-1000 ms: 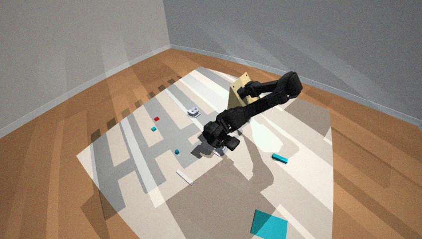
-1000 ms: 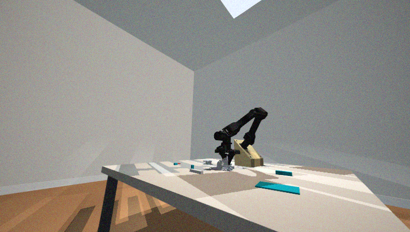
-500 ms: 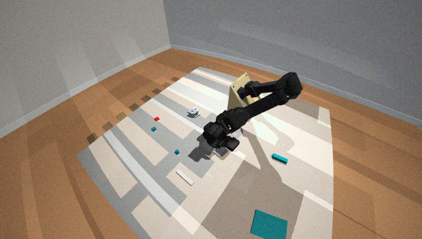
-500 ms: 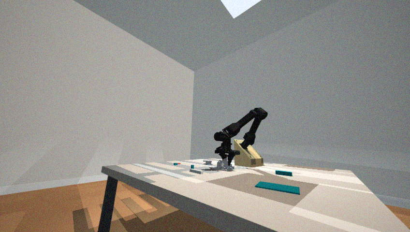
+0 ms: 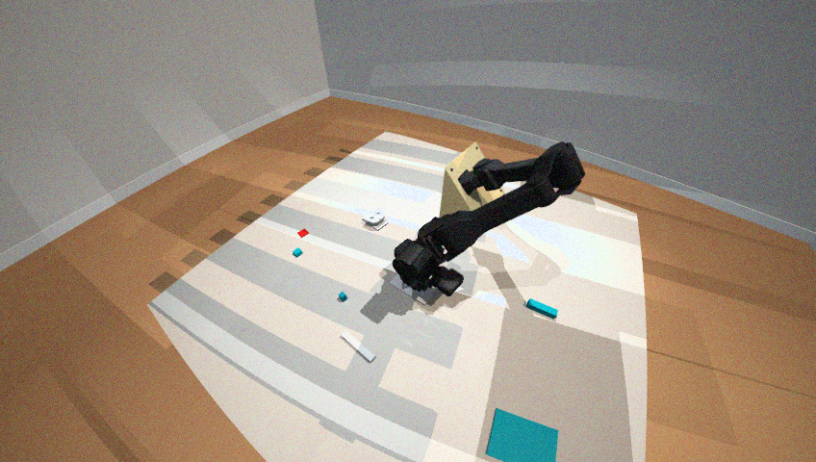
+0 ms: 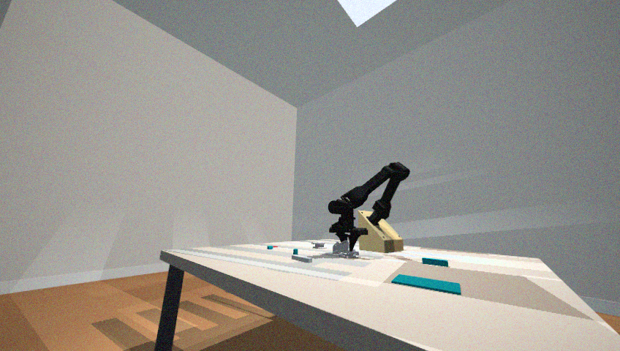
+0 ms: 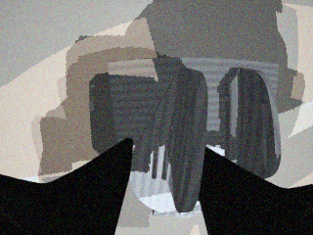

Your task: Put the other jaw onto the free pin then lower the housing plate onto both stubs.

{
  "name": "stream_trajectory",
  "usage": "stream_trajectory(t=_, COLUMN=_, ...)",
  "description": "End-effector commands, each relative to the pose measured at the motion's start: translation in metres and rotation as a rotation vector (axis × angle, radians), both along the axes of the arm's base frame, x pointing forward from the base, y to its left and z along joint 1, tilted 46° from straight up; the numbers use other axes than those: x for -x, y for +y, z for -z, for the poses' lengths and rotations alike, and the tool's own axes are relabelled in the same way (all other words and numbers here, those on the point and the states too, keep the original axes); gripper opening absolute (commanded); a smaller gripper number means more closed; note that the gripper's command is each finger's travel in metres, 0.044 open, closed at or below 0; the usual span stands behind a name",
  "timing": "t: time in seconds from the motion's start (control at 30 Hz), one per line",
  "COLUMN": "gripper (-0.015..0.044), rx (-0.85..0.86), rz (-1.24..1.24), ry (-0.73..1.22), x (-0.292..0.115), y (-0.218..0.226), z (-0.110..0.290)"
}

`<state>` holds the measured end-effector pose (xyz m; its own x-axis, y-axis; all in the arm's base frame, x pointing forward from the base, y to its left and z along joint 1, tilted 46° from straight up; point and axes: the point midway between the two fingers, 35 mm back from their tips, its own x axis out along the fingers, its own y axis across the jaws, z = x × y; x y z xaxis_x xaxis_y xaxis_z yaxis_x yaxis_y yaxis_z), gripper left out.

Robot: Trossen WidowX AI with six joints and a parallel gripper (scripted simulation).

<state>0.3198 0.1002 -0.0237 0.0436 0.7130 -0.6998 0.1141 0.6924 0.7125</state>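
My gripper (image 6: 348, 244) (image 7: 162, 148) points down over the grey ribbed base (image 5: 403, 288) (image 7: 264, 68) and is shut on a grey jaw (image 6: 338, 248) (image 7: 188, 147), which stands upright between the fingertips. The other jaw (image 7: 251, 124) stands on the base, right of the held one in the wrist view, with a gap between their visible upper parts. The pins and any meshing of the teeth are hidden. A small pale part (image 5: 374, 219) (image 6: 319, 245), apparently the housing plate, lies apart from the base, toward the back. In the top view the arm hides the fingertips.
A white bar (image 5: 358, 346) (image 6: 301, 258), two small teal blocks (image 5: 296, 251) (image 5: 343, 296) and a red square (image 5: 303, 233) lie to the left. A teal bar (image 5: 541, 308) (image 6: 435, 262) and a teal plate (image 5: 522, 436) (image 6: 426, 284) lie to the right. The yellow arm mount (image 5: 456, 191) (image 6: 377, 242) stands behind.
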Motion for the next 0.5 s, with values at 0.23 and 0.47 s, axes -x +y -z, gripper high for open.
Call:
stream_trajectory(t=0.23, gripper=0.0134, rx=-0.004, rz=0.003, ry=0.003, x=0.0001, y=0.0028, z=0.0021)
stream_trajectory(t=0.47, gripper=0.0134, rx=-0.004, rz=0.003, ry=0.003, x=0.0001, y=0.0032, z=0.0024)
